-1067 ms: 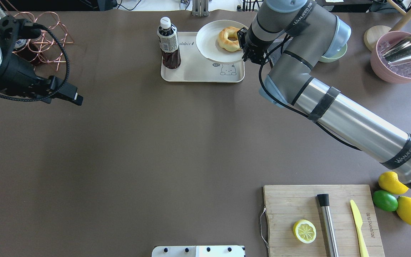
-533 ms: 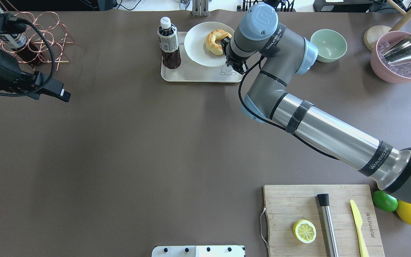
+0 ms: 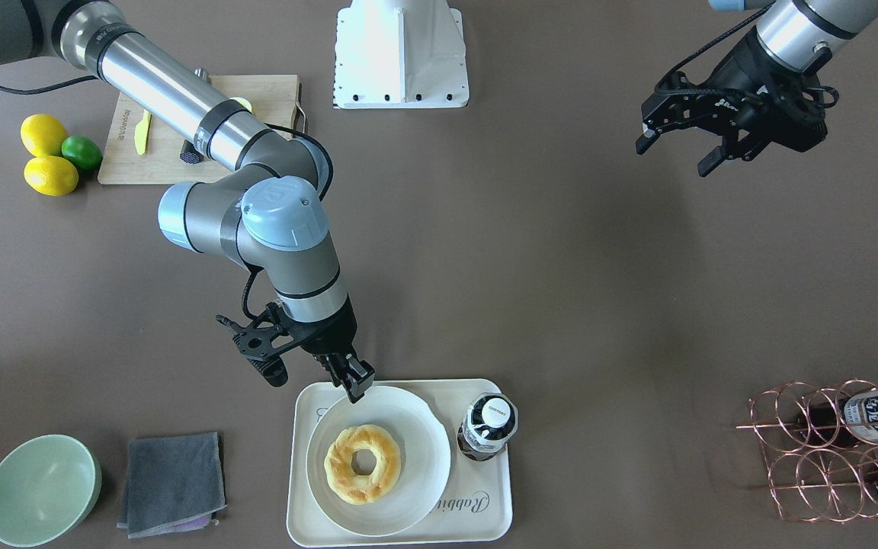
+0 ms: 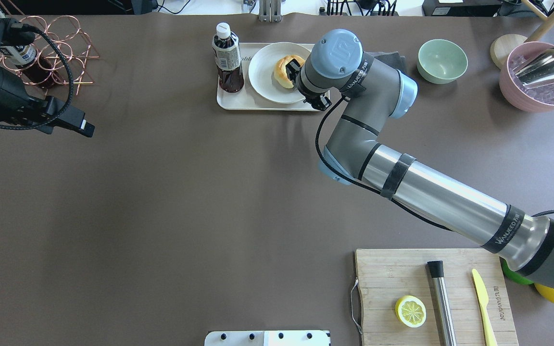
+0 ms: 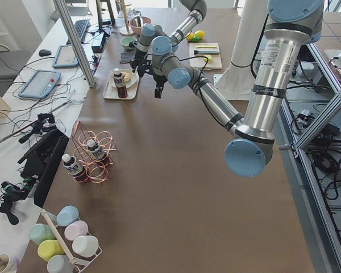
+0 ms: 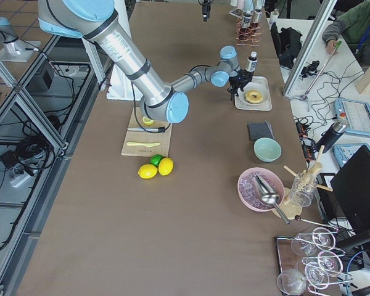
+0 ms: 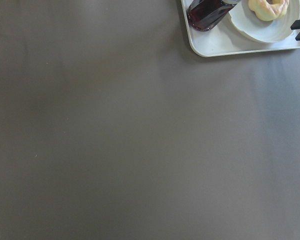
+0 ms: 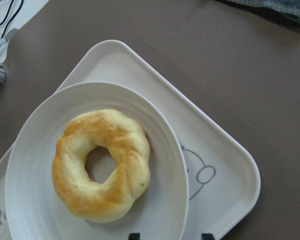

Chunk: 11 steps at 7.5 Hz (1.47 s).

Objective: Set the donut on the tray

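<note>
The donut (image 3: 363,463) lies flat on a round white plate (image 3: 424,457), and the plate rests on the cream tray (image 3: 485,511) beside a dark bottle (image 3: 488,427). My right gripper (image 3: 354,385) is at the plate's rim on the robot's side. In the right wrist view the donut (image 8: 102,165) sits in the middle of the plate (image 8: 35,150), and the gripper (image 8: 170,235) has one fingertip inside the rim and one outside, shut on the rim. The tray's bear drawing (image 8: 200,172) shows beside it. My left gripper (image 3: 671,160) is open and empty, far off over bare table.
A grey cloth (image 3: 172,480) and a green bowl (image 3: 41,489) lie beside the tray. A copper bottle rack (image 3: 839,450) stands at the far corner. A cutting board (image 4: 433,298) with a lemon half, knife and steel tool lies near the robot. A pink bowl (image 4: 541,77) stands at the right.
My right gripper has carried the plate with the donut leftward and down, from over the tray's right edge to the tray's middle. My left gripper has drawn back a little to the left.
</note>
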Motion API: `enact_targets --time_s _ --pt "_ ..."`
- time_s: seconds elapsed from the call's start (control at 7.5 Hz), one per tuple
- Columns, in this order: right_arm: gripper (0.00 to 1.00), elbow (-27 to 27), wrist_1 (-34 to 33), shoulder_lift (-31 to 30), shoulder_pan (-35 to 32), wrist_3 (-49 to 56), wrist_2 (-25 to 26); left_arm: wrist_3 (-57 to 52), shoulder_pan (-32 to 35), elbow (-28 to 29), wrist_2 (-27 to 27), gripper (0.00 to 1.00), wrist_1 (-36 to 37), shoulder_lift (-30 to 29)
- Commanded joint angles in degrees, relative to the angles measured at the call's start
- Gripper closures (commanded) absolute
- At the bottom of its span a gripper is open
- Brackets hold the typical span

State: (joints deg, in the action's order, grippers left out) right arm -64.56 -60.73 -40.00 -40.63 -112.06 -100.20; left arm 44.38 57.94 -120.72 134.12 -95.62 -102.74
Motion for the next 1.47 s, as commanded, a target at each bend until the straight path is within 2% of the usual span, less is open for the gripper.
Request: enact_targets --time_s 0.0,0.27,0.4,0.53,0.8,0.93,1.07,1.33 --pt "0.00 -7.0 -3.2 -4.8 -2.9 7.2 -4.1 -0.8 0.3 -0.6 0.0 0.02 -0.1 2.1" --pt "0.00 -14.1 -10.7 -10.7 -7.6 19.5 -10.5 -14.7 5.9 0.9 0.0 0.01 0.2 7.3" --pt "0.00 -18.2 -14.6 -14.6 -10.9 26.6 -13.8 -22.8 10.7 3.7 1.2 0.01 0.4 8.9" --pt "0.00 -22.7 -19.3 -18.8 -13.6 36.6 -16.0 -31.9 14.4 7.7 2.4 0.01 0.6 9.4" --pt "0.00 -33.8 -28.4 -31.2 -19.5 56.3 -16.4 -46.4 23.1 17.5 2.3 0.01 0.7 9.4" --pt "0.00 -36.5 -31.4 -37.1 -25.1 70.5 -18.7 -51.6 26.7 22.2 2.3 0.01 0.7 9.2" --pt "0.00 -36.5 -33.6 -41.8 -31.9 85.7 -20.5 -53.2 28.1 25.2 2.3 0.01 0.7 9.5" --pt "0.00 -36.0 -38.8 -46.6 -42.3 107.6 -20.6 -53.7 29.3 27.8 2.0 0.01 0.7 10.7"
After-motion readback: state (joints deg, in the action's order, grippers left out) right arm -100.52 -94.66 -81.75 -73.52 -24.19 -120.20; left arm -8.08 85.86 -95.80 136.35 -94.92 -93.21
